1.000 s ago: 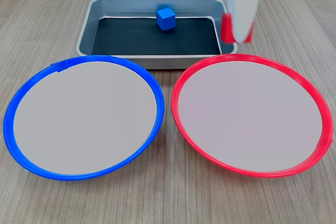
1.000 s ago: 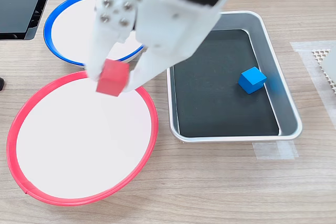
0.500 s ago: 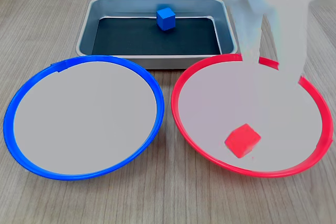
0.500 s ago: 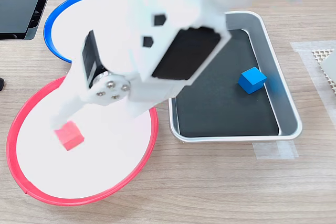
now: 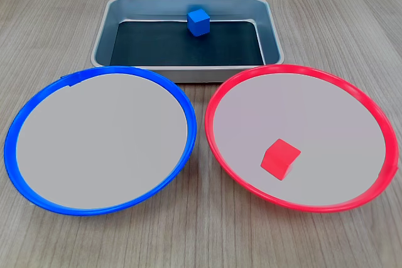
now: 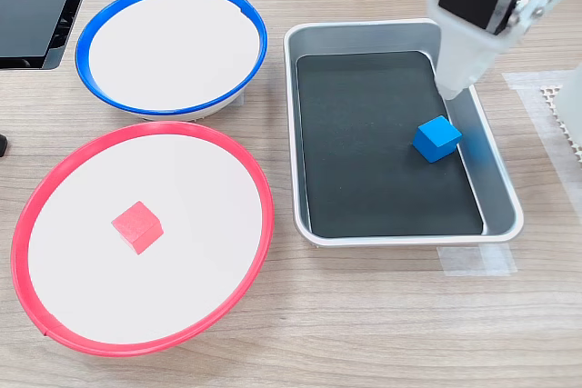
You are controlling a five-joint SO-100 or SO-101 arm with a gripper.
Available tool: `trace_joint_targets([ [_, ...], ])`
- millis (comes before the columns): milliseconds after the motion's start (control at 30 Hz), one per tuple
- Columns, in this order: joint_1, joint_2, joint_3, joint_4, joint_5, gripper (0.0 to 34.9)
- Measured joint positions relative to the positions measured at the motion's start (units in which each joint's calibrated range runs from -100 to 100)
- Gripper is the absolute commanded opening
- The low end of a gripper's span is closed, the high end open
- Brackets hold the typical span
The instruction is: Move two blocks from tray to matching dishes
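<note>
1. Wood-grain surface carries all items.
2. Round shallow red-rimmed dish with pale grey centre holds the small bright red cube, resting free on its floor.
3. Round shallow blue-rimmed dish with pale grey centre lies beside it.
4. Rectangular grey metal tray with black floor holds the small bright blue cube.
5. White robot arm hangs above the tray in the second exterior view, tip near the blue cube; whether the jaws are apart or together cannot be told.
</note>
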Motion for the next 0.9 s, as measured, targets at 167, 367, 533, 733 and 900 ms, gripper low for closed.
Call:
trace_joint_targets([
  [167,4.0,-2.6,8.8,-3.3,2.3,14.0],
  [367,3.1,-1.2,10.2,-7.6,1.0,18.2],
  [533,2.2,1.5,11.1,-10.0,0.7,18.4],
  [733,1.7,3.2,13.2,-11.7,1.9,17.9],
  [900,1.7,4.4,14.3,-15.1,1.9,17.4],
])
